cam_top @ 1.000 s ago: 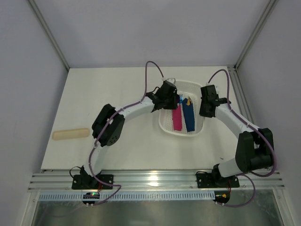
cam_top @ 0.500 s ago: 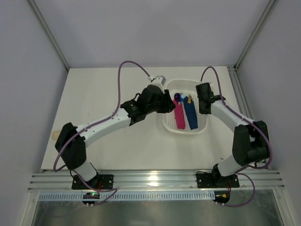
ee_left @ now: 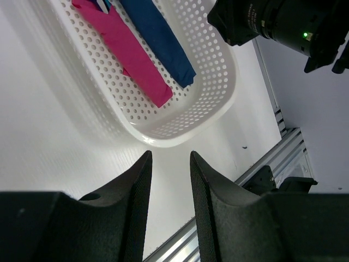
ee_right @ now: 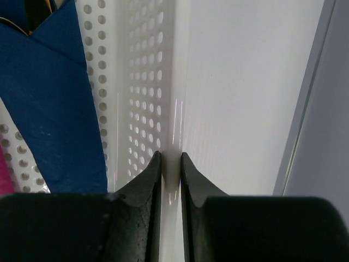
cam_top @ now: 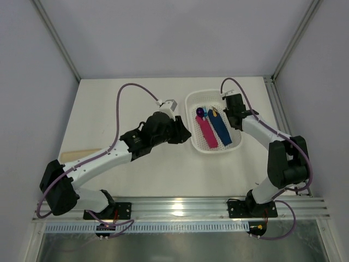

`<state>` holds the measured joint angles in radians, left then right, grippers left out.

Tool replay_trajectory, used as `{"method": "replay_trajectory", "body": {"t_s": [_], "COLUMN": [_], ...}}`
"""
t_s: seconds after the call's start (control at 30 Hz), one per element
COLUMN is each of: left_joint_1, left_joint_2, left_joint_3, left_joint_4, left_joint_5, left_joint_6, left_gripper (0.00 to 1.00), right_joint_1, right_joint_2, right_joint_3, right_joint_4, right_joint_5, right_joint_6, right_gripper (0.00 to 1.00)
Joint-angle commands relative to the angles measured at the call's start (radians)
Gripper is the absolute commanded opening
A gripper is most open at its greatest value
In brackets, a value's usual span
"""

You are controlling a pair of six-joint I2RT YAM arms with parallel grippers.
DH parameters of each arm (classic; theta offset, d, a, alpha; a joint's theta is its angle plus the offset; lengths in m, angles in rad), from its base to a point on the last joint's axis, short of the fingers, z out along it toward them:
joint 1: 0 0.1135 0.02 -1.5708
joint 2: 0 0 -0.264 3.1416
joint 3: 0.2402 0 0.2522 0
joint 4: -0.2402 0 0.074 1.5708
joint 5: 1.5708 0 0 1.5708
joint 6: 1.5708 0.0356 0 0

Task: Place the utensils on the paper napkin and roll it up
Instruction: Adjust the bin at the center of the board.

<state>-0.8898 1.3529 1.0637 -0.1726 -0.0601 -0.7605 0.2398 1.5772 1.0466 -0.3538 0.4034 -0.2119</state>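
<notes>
The folded magenta-pink paper napkin (cam_top: 206, 132) lies in the white perforated plastic basket (cam_top: 214, 150), long axis near-to-far. It is just right of the left gripper (cam_top: 182, 131), the nearer one, whose jaws stand apart and empty. The right gripper (ee_right: 170, 155) pinches the basket's right wall. Count: 1 napkin, 1 folded blue strip (cam_top: 222, 130), 1 glossy purple spoon head (cam_top: 199, 113); further utensils are perhaps hidden beside it.

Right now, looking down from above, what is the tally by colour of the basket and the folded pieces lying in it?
White basket: 1
Pink napkin: 1
Blue strip: 1
Total: 3
</notes>
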Motion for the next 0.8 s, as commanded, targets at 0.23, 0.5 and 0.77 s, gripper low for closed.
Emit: {"method": "replay_trajectory", "body": {"t_s": [0.23, 0.5, 0.77], "left_joint_1": [-0.005, -0.005, -0.006], "left_joint_2": [-0.092, -0.127, -0.167], "left_joint_3": [-0.048, -0.068, -0.097], "left_joint_4": [-0.019, -0.044, -0.045], "left_joint_5": [-0.007, -0.043, -0.069], "left_joint_6": [-0.007, -0.002, -0.022], "left_gripper": [0.36, 0.41, 0.57], "right_joint_1": [-0.045, -0.046, -0.045], "right_joint_2": [0.09, 0.164, 0.11], "right_joint_3": [0.122, 0.24, 0.291], "right_joint_4": [0.07, 0.027, 0.01], "right_joint_5": [-0.055, -0.037, -0.003], "right_joint_6": [-0.19, -0.211, -0.137], "right_gripper": [0.05, 0.31, 0.58]}}
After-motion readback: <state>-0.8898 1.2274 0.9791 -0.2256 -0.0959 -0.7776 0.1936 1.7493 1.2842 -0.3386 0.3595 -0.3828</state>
